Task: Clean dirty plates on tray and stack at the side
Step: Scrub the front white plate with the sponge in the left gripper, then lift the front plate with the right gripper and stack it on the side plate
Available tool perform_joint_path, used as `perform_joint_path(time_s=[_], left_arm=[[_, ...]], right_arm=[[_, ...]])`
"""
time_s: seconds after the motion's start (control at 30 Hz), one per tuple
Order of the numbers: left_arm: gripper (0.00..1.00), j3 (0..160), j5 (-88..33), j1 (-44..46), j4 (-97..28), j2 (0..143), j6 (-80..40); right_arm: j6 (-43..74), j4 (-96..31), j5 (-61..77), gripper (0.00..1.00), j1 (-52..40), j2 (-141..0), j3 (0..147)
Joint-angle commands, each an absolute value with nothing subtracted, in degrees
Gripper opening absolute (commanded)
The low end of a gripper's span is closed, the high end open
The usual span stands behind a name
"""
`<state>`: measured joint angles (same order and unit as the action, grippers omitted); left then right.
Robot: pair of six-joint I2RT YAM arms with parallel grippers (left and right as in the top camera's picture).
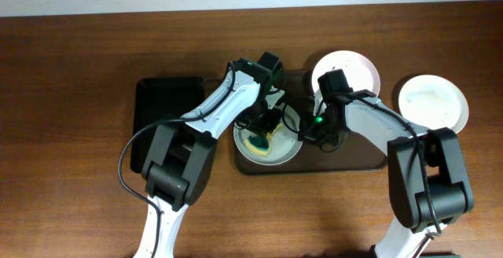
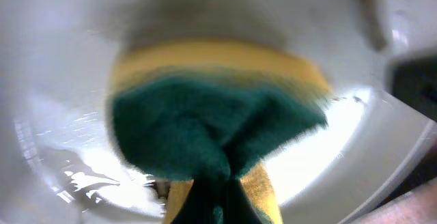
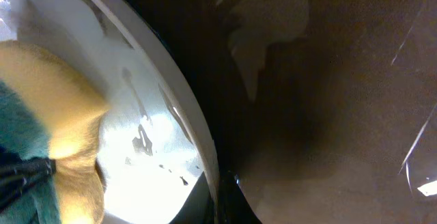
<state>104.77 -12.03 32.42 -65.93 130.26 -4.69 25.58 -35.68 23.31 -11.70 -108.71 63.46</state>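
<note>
On the tray (image 1: 363, 159), left part: one plate (image 1: 281, 154), with the left gripper (image 1: 266, 126) pinching a green-yellow sponge (image 2: 218, 115) onto it; its fingers are blurred out in the wrist view. The right gripper (image 1: 313, 128) is at that plate's right rim, jaws hidden, grip can't be told. The second plate (image 1: 350, 65) overlaps the tray's back edge. The third plate (image 1: 432, 102) sits on the table (image 1: 78, 69), right of the tray. Smears are unreadable.

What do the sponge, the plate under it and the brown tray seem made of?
Sponge: soft yellow foam with fuzzy green scouring layer. Plate: glazed ceramic or melamine, white with glare. Tray: likely plastic or lacquer, glossy brown with reflections.
</note>
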Motion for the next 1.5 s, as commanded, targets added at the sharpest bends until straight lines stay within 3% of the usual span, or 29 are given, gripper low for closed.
perform_joint_path(time_s=[0.0,0.17,0.27,0.37,0.5,0.57,0.63,0.7,0.83,0.93,1.03,1.17,1.27,1.4,1.47], left_arm=[[0.0,100.2,5.3,31.4,-64.2,132.3,-24.6],[0.0,99.3,6.8,30.2,-56.9,132.3,-44.1],[0.0,92.9,6.9,29.8,-41.5,132.3,-45.2],[0.0,94.3,0.4,29.5,-38.0,131.4,-24.9],[0.0,100.8,-26.1,25.4,-38.9,127.3,1.0],[0.0,100.9,-32.6,21.7,-41.9,127.2,4.3],[0.0,100.7,-31.1,21.7,-47.1,127.3,4.8],[0.0,99.2,-20.0,23.8,-50.3,127.5,-2.5],[0.0,89.3,-6.5,32.6,-45.5,127.6,-28.1],[0.0,87.4,-17.8,32.8,-40.9,129.3,-29.3],[0.0,87.4,-26.8,29.6,-39.3,132.3,-29.3],[0.0,93.2,-26.6,24.8,-41.7,126.9,-25.9],[0.0,104.6,-25.9,16.4,-47.2,120.1,-24.6],[0.0,111.4,-25.7,1.9,-52.6,115.7,-23.2],[0.0,111.4,-24.6,-1.0,-54.8,115.7,-20.7]], right_arm=[[26.0,-35.7,21.2,0.04,-11.2,-109.4,62.2],[25.5,-36.4,20.5,0.04,-11.2,-109.4,62.2],[25.3,-36.6,20.4,0.04,-11.2,-109.4,62.1],[25.4,-36.1,20.4,0.04,-11.2,-109.4,62.0],[25.4,-35.9,20.8,0.04,-11.2,-109.4,62.0],[25.4,-35.0,21.3,0.04,-11.2,-109.4,62.0],[25.9,-34.0,22.1,0.04,-11.2,-109.4,62.0],[26.0,-33.9,22.1,0.04,-11.2,-109.4,62.0],[26.0,-33.8,22.1,0.04,-11.2,-109.4,62.0],[26.0,-33.8,22.1,0.04,-11.2,-109.4,62.0],[26.0,-33.8,22.1,0.04,-11.2,-109.4,62.0],[26.0,-33.8,22.1,0.04,-11.2,-109.4,62.0],[22.8,-34.5,21.8,0.04,-11.2,-109.0,64.0],[20.1,-47.6,7.9,0.04,-12.4,-103.3,75.1],[19.7,-56.1,-10.8,0.04,-18.9,-101.2,82.7]])
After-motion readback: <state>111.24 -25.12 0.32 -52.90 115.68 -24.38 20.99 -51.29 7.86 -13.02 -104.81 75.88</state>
